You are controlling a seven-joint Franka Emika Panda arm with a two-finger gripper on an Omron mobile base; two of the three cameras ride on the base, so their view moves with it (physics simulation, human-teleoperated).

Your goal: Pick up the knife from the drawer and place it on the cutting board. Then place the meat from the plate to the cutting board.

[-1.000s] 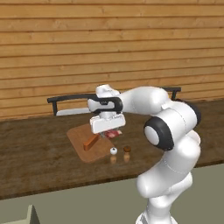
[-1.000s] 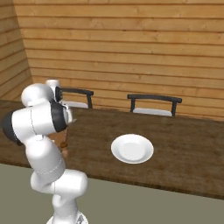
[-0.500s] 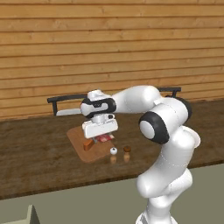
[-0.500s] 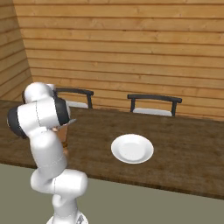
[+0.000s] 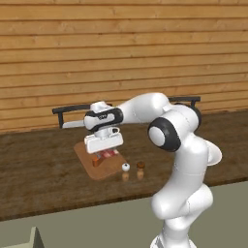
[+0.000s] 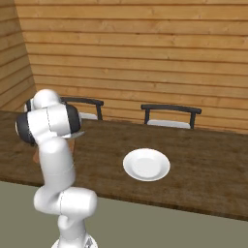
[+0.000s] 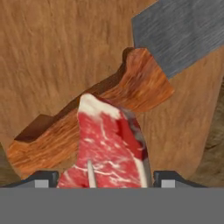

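We're on step 2: the end effector (image 5: 103, 151) hovers low over the board (image 5: 100, 163), jaws spread wide around the meat (image 7: 109, 146), which sits between them right above the knife (image 7: 144, 74). Whether the meat rests on the board or is lifted we can't tell. Knife already lies on the board; plate (image 6: 146, 164) sits bare on the worktop (image 6: 208, 169), well apart. Next move, we judge: let go of the meat and lift clear without dragging the knife.
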